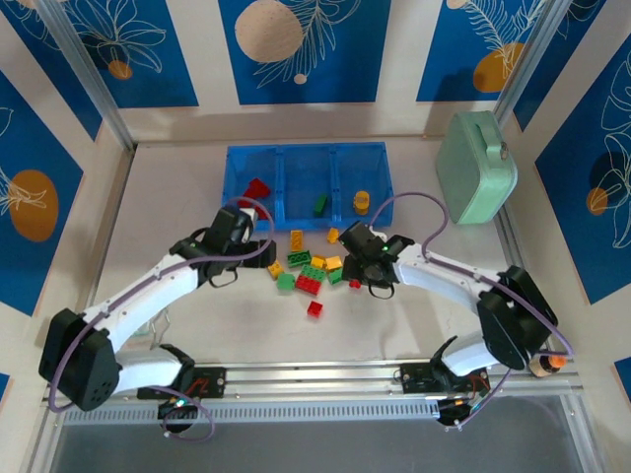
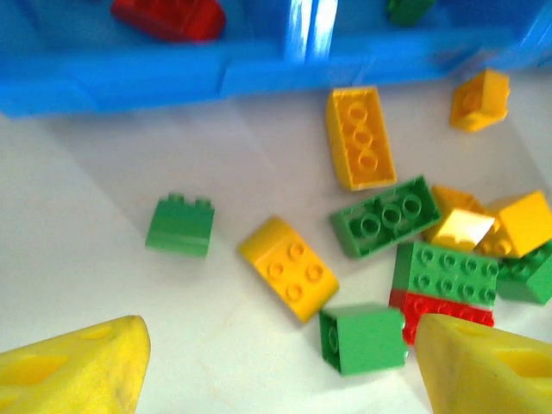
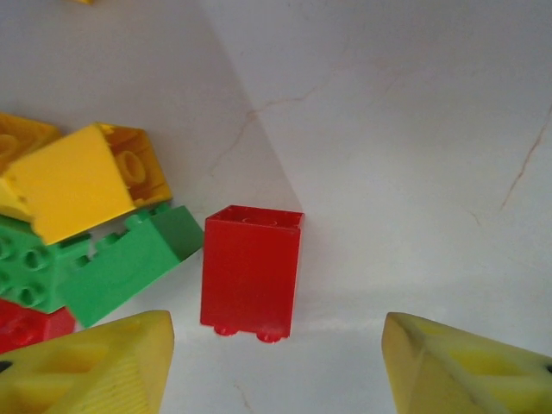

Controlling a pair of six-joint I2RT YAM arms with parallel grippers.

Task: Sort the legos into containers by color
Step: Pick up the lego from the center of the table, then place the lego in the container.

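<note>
The blue three-compartment tray (image 1: 306,150) lies at the back, with a red lego (image 1: 256,187) in its left compartment, a green one (image 1: 320,204) in the middle and a yellow-orange one (image 1: 362,202) on the right. Loose legos (image 1: 311,271) are heaped in front of it. My left gripper (image 1: 258,239) hovers open over the heap's left side. Nothing is between its yellow fingers (image 2: 78,371); a green brick (image 2: 362,338) and a yellow brick (image 2: 287,268) lie just ahead. My right gripper (image 3: 276,366) is open, with a red brick (image 3: 250,269) on the table just beyond its fingertips.
A mint-green case (image 1: 476,168) leans at the back right. A single red brick (image 1: 315,308) lies apart in front of the heap. The tray's front wall (image 2: 172,82) is close ahead of the left gripper. Green (image 3: 121,263) and yellow (image 3: 82,181) bricks lie left of the red brick.
</note>
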